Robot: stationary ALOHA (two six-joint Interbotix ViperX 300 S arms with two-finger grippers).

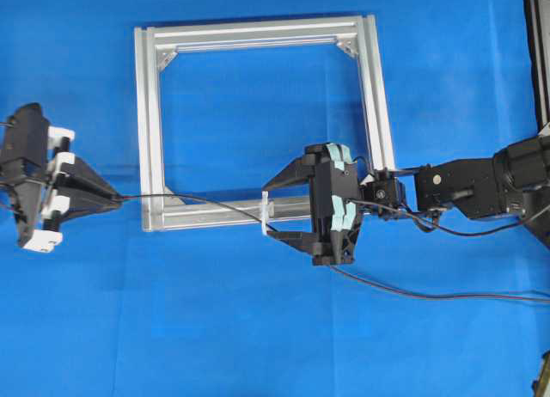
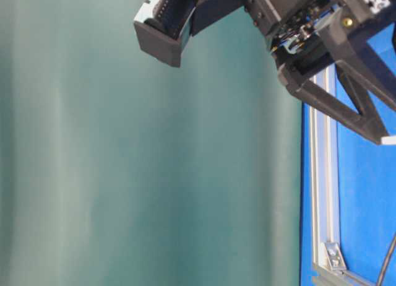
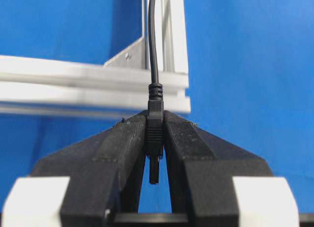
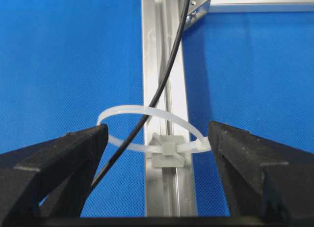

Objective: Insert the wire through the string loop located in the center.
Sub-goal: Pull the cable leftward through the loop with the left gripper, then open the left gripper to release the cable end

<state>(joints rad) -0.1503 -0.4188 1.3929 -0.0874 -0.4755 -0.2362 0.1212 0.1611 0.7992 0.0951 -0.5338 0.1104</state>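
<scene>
We see the thin black wire [image 4: 164, 79] passing through the white string loop [image 4: 149, 114] on the silver aluminium frame [image 1: 150, 113]. Our left gripper [image 3: 155, 138] clamps its plug outside the frame; our right gripper [image 4: 157, 143] straddles the loop, jaws apart.

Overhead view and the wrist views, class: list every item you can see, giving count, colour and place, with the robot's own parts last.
Thin black flexible wire: one, black, running from the left tool across the frame's lower bar and through the loop; plug end clamped.
White plastic string loop: one, white, standing on the lower bar, between the right tool's fingers.
Square silver aluminium frame: one, silver, lying mid-table.
Blue table covering: one, blue, under everything.
Left tool: one, black with white parts, left side, shut on the plug.
Right tool: one, black with pale green pads, open around the loop.
</scene>
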